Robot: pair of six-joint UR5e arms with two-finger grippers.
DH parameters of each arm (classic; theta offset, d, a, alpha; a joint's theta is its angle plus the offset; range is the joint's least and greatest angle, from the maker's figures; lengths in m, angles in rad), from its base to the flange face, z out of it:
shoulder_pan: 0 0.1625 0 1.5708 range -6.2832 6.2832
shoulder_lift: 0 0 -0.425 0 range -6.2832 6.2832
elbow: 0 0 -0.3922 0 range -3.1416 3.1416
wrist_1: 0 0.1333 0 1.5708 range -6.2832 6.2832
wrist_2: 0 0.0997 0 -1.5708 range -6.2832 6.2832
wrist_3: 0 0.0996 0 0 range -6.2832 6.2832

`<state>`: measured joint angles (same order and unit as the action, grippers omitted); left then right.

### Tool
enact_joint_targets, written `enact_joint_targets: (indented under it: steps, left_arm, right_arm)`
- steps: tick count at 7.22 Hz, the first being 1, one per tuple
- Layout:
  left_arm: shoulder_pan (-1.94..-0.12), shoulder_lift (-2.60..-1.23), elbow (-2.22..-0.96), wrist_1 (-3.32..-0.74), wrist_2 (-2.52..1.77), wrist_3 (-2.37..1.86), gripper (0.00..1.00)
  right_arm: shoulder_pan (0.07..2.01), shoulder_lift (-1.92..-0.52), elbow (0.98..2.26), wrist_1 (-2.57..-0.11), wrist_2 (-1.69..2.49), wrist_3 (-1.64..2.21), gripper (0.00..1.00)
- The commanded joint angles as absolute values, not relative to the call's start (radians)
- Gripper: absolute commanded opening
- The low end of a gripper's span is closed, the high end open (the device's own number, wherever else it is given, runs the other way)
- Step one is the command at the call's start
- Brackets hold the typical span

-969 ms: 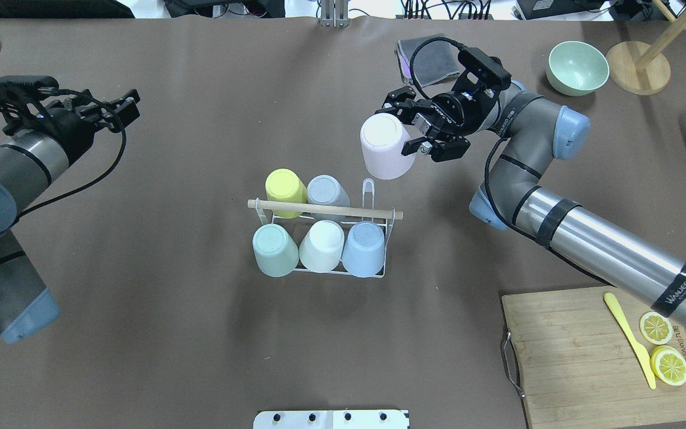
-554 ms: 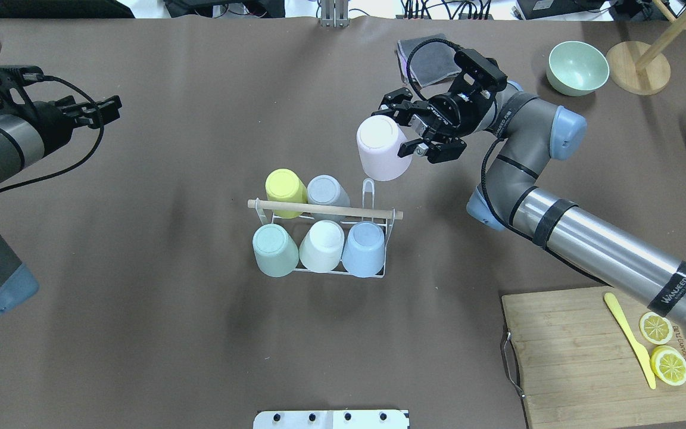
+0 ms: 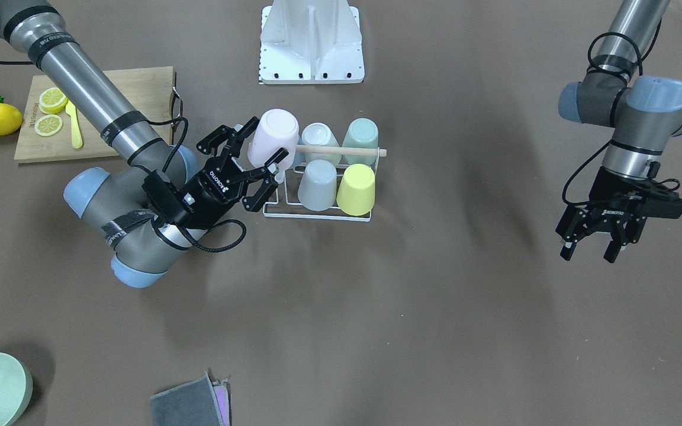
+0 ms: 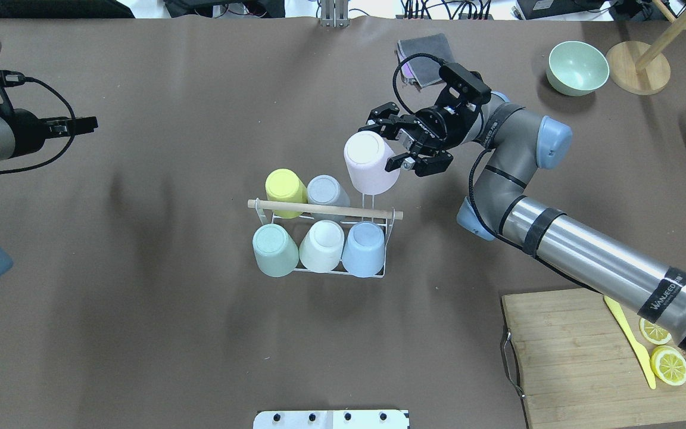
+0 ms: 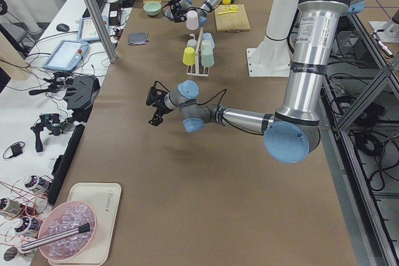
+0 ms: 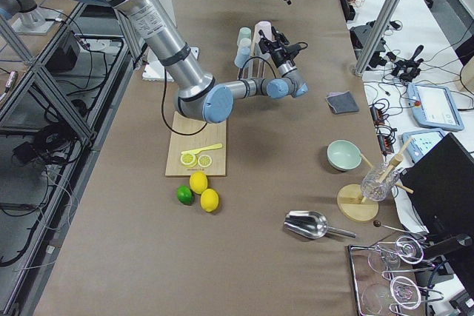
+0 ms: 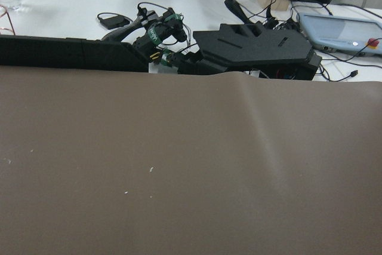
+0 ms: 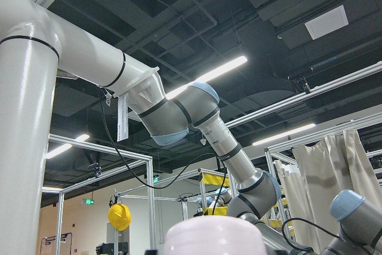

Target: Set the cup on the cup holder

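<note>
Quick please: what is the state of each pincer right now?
Left pincer: open, holding nothing.
Right pincer: closed on the pink cup.

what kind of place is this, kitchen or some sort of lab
Most likely a robotics lab, not a kitchen: the cup holder stands on a covered table between two robot arms, a teach pendant and cables lie on the side bench, and strip lights hang from an open industrial ceiling.
</note>
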<state>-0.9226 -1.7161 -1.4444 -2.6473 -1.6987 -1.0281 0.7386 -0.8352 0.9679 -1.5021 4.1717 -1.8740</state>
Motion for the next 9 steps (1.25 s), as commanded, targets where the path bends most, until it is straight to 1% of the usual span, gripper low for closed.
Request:
enact_joint_targets:
  steps: [1, 3, 5, 6, 7, 8, 9]
  left_arm:
    - [-0.978, -1.717, -1.364, -2.646, -1.814, -0.984, 0.98]
    - [-1.088, -1.717, -1.338, -2.632, -1.981, -0.863, 0.97]
    - [-1.135, -1.717, -1.341, -2.58, -2.052, -0.771, 0.97]
    - [-1.188, -1.715, -1.347, -2.509, -2.121, -0.659, 0.97]
    - [-1.212, -1.703, -1.354, -2.481, -2.15, -0.611, 0.97]
    - [-1.221, -1.684, -1.356, -2.476, -2.152, -0.571, 0.97]
    - [-1.241, -1.675, -1.356, -2.424, -2.154, -0.513, 0.97]
  right_arm:
    - [0.73, -0.824, 0.96, -1.503, 4.168, -1.873, 0.29]
    - [0.73, -0.825, 0.959, -1.503, 4.169, -1.873, 0.29]
    - [0.73, -0.828, 0.954, -1.502, 4.171, -1.873, 0.29]
    - [0.73, -0.828, 0.954, -1.502, 4.171, -1.87, 0.38]
    - [0.732, -0.825, 0.954, -1.503, 4.175, -1.861, 0.89]
    - [0.73, -0.825, 0.954, -1.502, 4.18, -1.859, 0.99]
    - [0.732, -0.825, 0.954, -1.502, 4.18, -1.859, 0.99]
